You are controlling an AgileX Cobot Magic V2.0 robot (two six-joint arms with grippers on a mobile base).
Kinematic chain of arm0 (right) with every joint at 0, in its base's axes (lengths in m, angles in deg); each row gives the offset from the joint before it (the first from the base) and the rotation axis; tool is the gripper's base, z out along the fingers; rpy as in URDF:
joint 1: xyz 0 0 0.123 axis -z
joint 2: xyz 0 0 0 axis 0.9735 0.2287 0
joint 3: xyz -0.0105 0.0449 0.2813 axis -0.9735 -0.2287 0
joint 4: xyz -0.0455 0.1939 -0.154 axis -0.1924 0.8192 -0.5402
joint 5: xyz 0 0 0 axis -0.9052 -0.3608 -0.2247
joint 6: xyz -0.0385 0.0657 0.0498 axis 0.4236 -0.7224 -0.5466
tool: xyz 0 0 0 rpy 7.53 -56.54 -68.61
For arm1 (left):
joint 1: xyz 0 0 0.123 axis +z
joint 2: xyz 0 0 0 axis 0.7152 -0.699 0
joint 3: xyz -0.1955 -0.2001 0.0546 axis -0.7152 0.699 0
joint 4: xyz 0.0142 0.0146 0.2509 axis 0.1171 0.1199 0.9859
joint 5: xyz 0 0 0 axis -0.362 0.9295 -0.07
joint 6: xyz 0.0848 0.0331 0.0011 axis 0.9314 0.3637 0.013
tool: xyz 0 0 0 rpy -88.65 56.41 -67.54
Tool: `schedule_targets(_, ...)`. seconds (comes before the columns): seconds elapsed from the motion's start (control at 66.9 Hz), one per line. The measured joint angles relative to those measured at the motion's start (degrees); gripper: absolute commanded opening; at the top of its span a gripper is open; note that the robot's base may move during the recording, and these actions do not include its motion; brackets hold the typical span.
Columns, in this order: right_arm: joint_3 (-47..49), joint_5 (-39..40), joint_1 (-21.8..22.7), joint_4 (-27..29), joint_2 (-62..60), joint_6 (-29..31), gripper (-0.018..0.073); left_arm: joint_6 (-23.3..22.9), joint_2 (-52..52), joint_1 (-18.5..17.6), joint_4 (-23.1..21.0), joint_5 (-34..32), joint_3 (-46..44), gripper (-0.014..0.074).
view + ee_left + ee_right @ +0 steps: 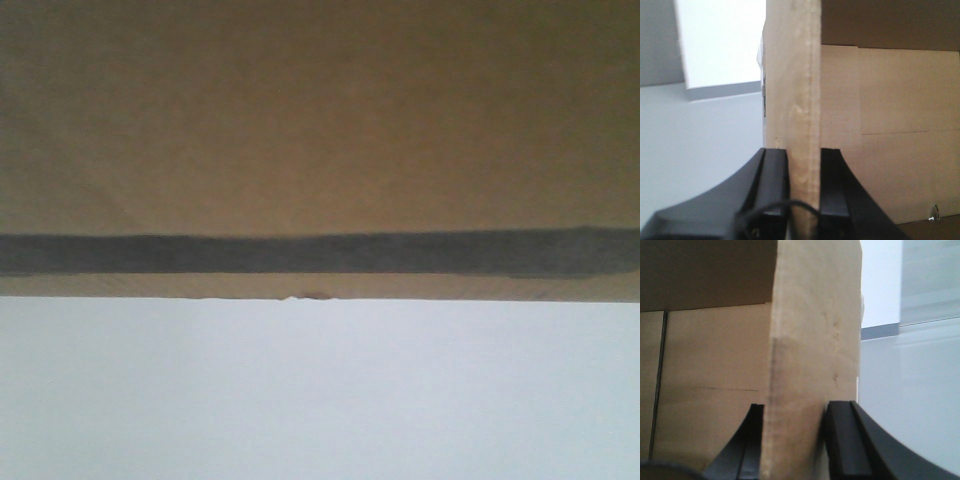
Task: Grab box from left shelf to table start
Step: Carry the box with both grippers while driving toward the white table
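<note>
Left wrist view shows our left gripper [804, 167] clamped on a wall of the box [794, 90], which rises toward 12 o'clock between its fingers. Our right gripper [796, 412] pinches another wall the same way.

Cardboard box [320, 120]: 1, brown, seen in all three views. Dark band [320, 252] across box face: 1. Grippers: 2, namely left gripper [804, 185] and right gripper [792, 435]. Black fingers [775, 180] per gripper: 2; total 4. Box walls pinched: 2, one per gripper. Pale surface [320, 400] below box: 1.
</note>
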Motion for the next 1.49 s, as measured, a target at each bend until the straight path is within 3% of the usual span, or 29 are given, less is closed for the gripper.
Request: schedule_targets(1.495, 0.0, -0.1, 0.0, 0.0, 0.0, 0.0, 0.0057, 0.0, -0.1, 0.0, 0.0, -0.1, 0.0, -0.0099)
